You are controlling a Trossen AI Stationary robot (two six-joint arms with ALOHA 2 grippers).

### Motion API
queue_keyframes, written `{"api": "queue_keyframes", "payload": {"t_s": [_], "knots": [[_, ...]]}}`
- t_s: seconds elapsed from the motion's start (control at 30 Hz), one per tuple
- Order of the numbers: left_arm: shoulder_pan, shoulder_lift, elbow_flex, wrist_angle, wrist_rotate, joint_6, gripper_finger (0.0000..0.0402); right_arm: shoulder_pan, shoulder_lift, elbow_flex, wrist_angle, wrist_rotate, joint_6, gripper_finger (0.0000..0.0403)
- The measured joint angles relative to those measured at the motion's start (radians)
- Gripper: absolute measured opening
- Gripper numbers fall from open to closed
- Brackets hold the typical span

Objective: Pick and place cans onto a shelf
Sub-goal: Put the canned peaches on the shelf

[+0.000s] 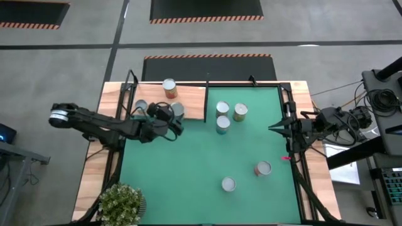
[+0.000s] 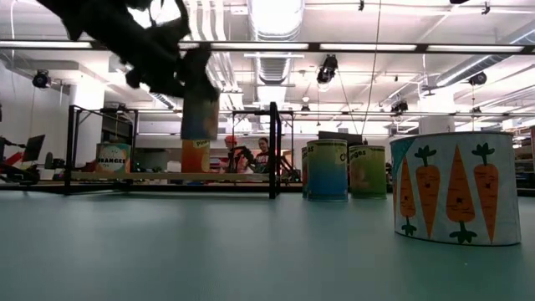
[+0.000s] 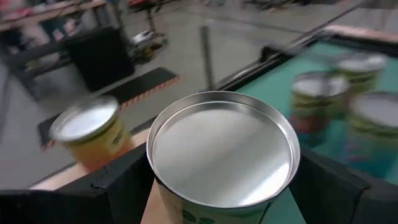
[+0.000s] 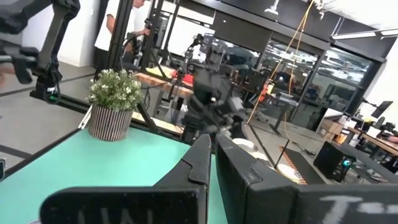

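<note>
Table (image 1: pixel 89 182): a flat wooden rim is framing the work area, its pale planks showing at both sides in the high view.
Green mat (image 1: pixel 201 163): a smooth, matte teal-green sheet is covering most of the table top.
Shelf (image 1: pixel 191 103): a flat rectangular board of light wood with pale grain is sitting at the far left corner of the mat, inside a thin black frame.
Left arm (image 1: pixel 100 123): dark and jointed, it is reaching in from the left side toward the shelf.
Right arm (image 1: pixel 326 122): it is waiting at the right edge of the table.
Plant (image 1: pixel 120 204): a bushy green clump in a striped round pot is standing at the near left corner.
Cans on the shelf: an orange-sided can (image 1: pixel 169 88) is standing near the far edge, and a grey-topped can (image 1: pixel 141 105) is standing just beside the left arm.
Cans on the mat: three cans (image 1: pixel 222 116) are clustering near the shelf's right edge, and two more (image 1: pixel 262 168) are standing well apart toward the near right.
Held can (image 3: pixel 222 149): a round cylinder with a shiny, smooth silver top and raised rim is hanging above the shelf, clear of the board in the low view.
Left gripper (image 1: pixel 174 119): its dark fingers (image 3: pixel 124 186) are pressing on both sides of the held can.
Right gripper (image 1: pixel 274 128): its two pointed fingers are lying close together, tips almost touching, aiming at the mat's middle.
</note>
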Motion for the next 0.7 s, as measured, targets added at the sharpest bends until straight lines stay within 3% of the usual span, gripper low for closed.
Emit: {"api": "queue_keyframes", "payload": {"t_s": [0.3,0.7], "knots": [[0.116,0.085,-0.027,0.056,0.024,-0.066,0.0304,0.000,0.000,0.000,0.000,0.000,-0.002,0.0013],[0.138,0.151,-0.022,0.062,0.022,-0.067,0.0304,0.000,0.000,0.000,-0.001,0.000,-0.007,0.0013]]}}
